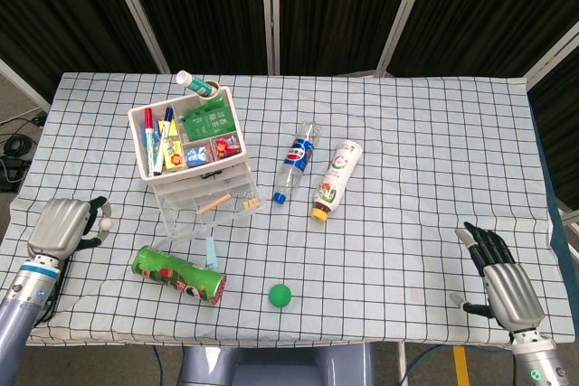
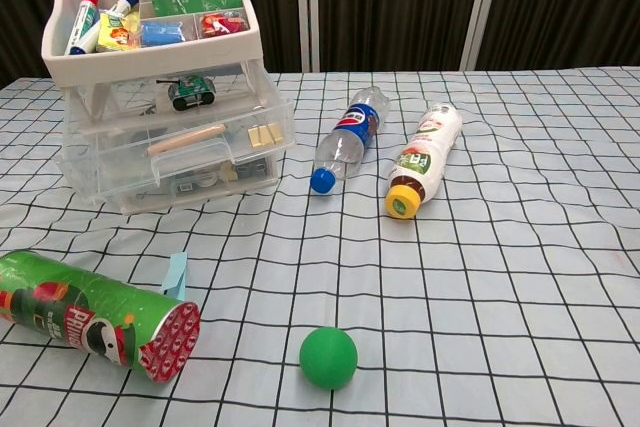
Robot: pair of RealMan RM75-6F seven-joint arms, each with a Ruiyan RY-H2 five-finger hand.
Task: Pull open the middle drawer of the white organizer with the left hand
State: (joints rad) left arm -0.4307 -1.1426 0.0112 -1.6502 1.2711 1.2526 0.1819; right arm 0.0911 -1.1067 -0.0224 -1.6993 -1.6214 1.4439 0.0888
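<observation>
Left hand is seen curled, holding a small white ball, at tabletop edge, well apart from white organizer. Right hand is spread, empty.

The head view looks steeply down from high above the near edge, taking in the whole checked-cloth table. The chest view sits low and close, facing across it; both share the white plastic drawer organizer.
</observation>
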